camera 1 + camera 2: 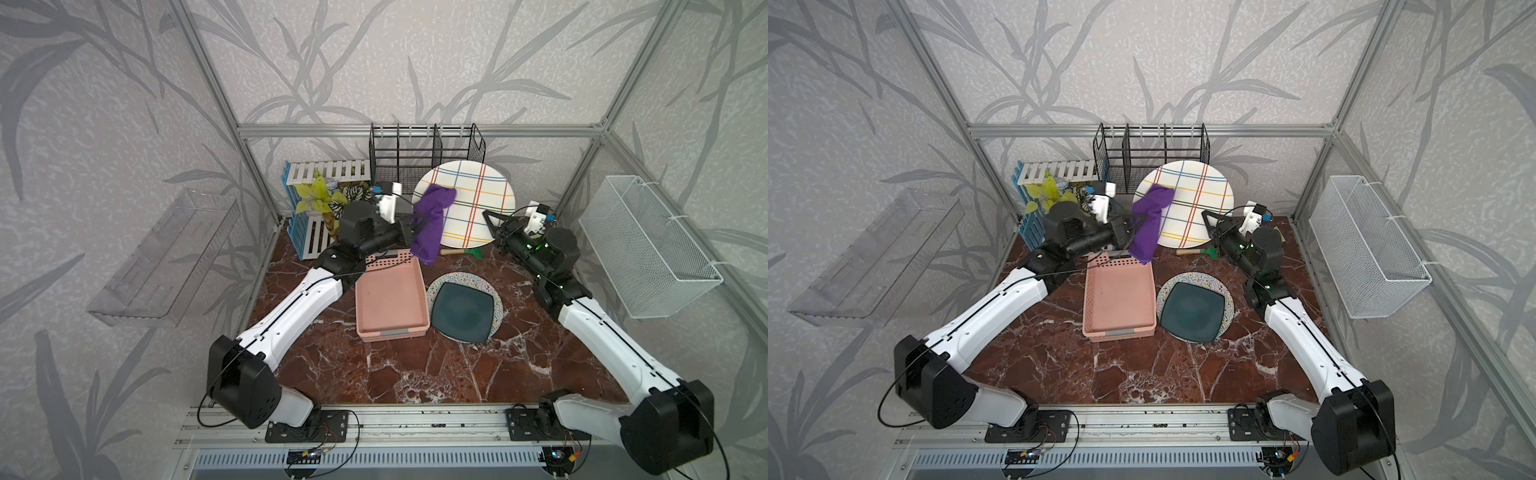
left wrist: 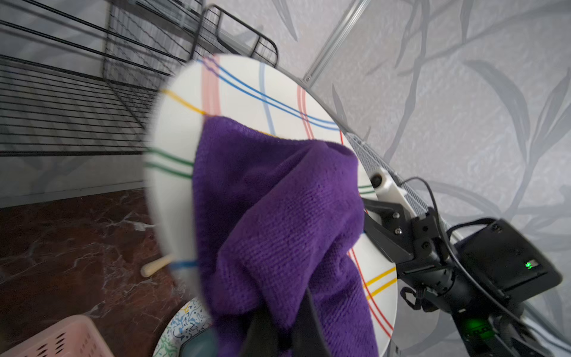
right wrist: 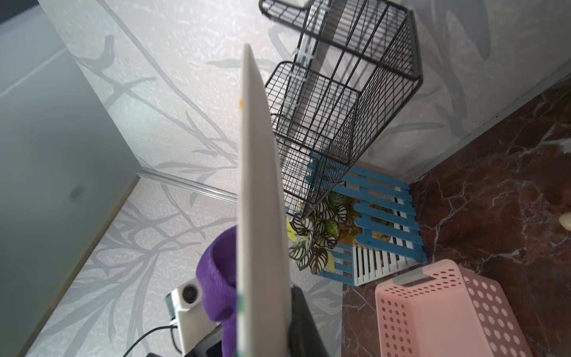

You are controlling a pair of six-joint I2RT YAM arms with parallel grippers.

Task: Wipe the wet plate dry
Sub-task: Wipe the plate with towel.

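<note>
The striped plate [image 1: 478, 195] is off the table, held nearly on edge in front of the black wire rack [image 1: 424, 153], with its patterned face turned toward the left arm. The right gripper [image 1: 489, 222] is clamped on the rim at the plate's lower right; in the right wrist view the plate runs edge-on straight out of the jaws. The purple cloth [image 1: 432, 220] lies against the face, bunched and hanging, and is pinched tight in the left gripper [image 1: 413, 226]. It covers the left part of the face, and the right part is bare. The step in hand looks to be the wiping itself. The left wrist view is blurred at the plate's edge, so I cannot tell how firmly the cloth presses — or whether any water is on the face. The next move calls for sweeping the cloth across the uncovered stripes with light pressure — the right grip firm enough that the plate does not pivot.
</note>
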